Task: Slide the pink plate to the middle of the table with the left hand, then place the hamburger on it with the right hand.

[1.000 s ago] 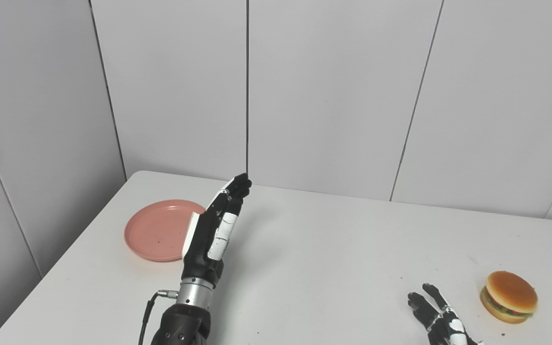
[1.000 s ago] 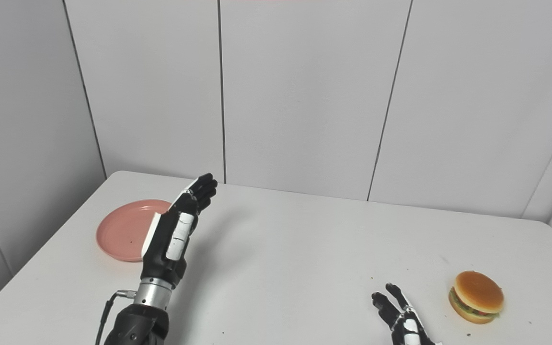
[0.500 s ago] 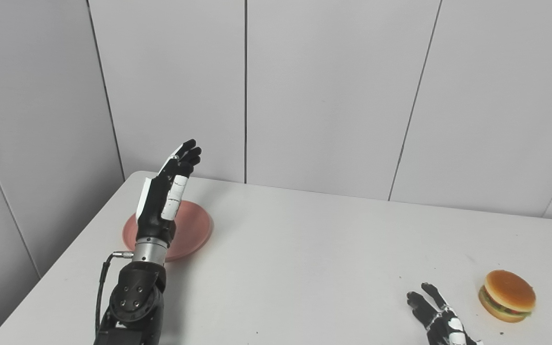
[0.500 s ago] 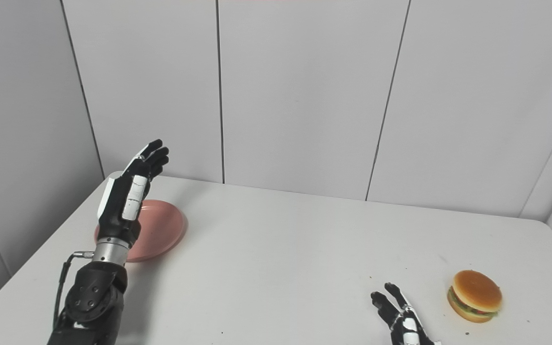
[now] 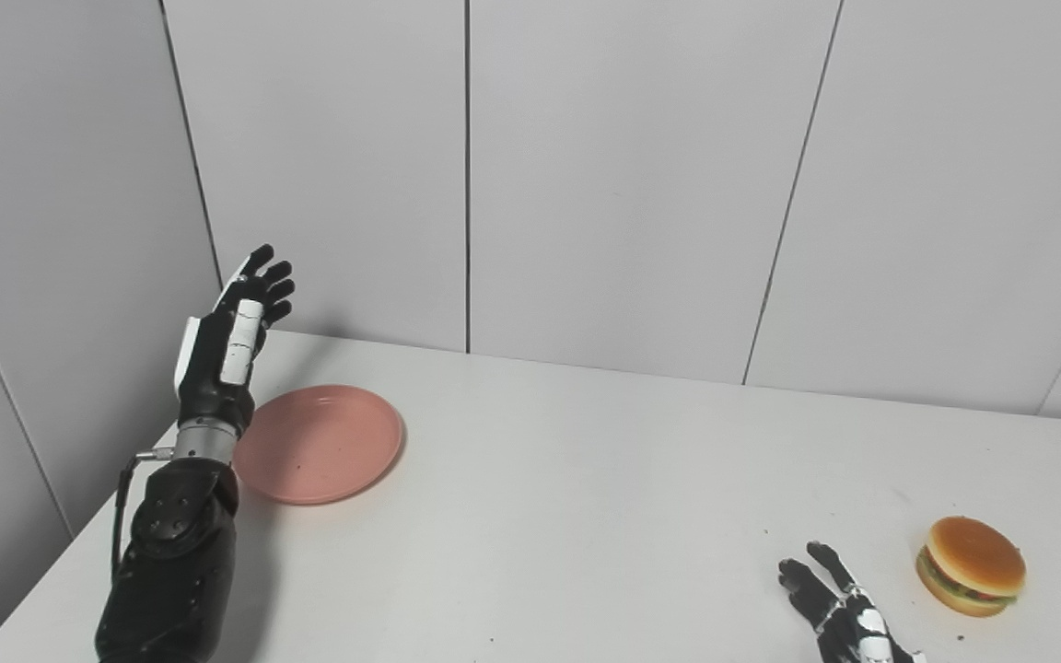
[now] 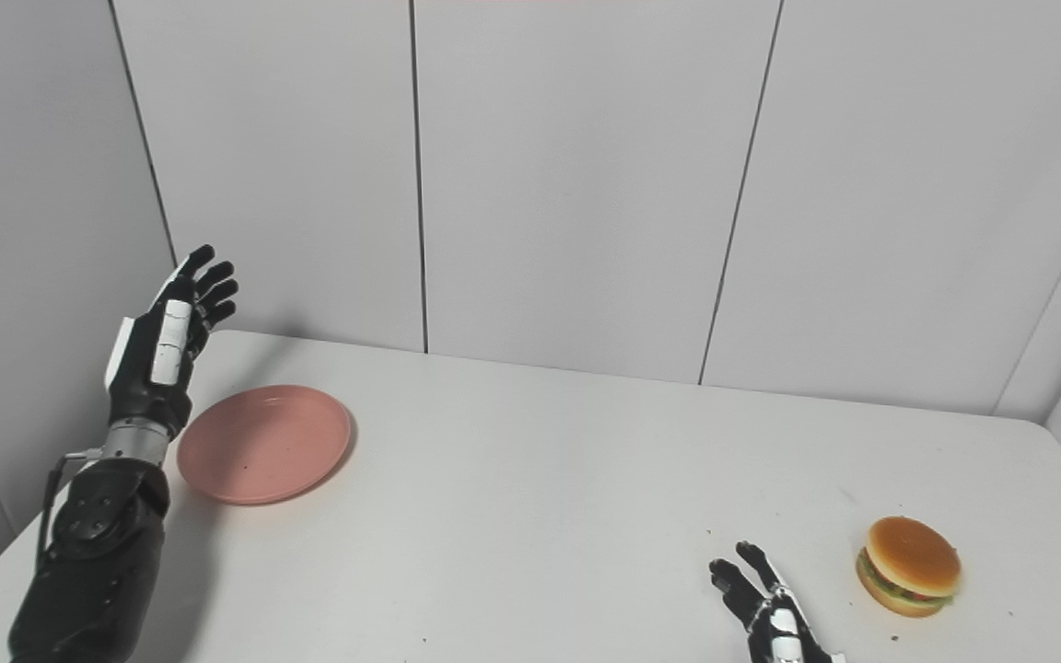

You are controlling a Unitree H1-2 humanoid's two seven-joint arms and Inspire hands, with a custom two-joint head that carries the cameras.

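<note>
The plate [image 5: 319, 444] lies flat at the counter's [image 5: 586, 479] 10 o'clock corner, untouched. The left hand [image 5: 222, 354] is raised just beyond the plate's 9 o'clock rim, fingers [image 5: 263, 276] spread and empty, so a push toward 3 o'clock would carry it to the middle. The right hand [image 5: 839, 612] rests open at 5 o'clock, the hamburger [image 5: 973, 577] near its 3 o'clock side.

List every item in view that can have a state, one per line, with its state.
pink plate: flat on the table at its left side, empty, untouched.
hamburger: upright on the table near the right edge, not held.
left hand: raised beside the plate's left edge, fingers spread, holding nothing.
right hand: low over the table left of the hamburger, fingers apart, empty.
table: white, bearing the plate and hamburger.
</note>
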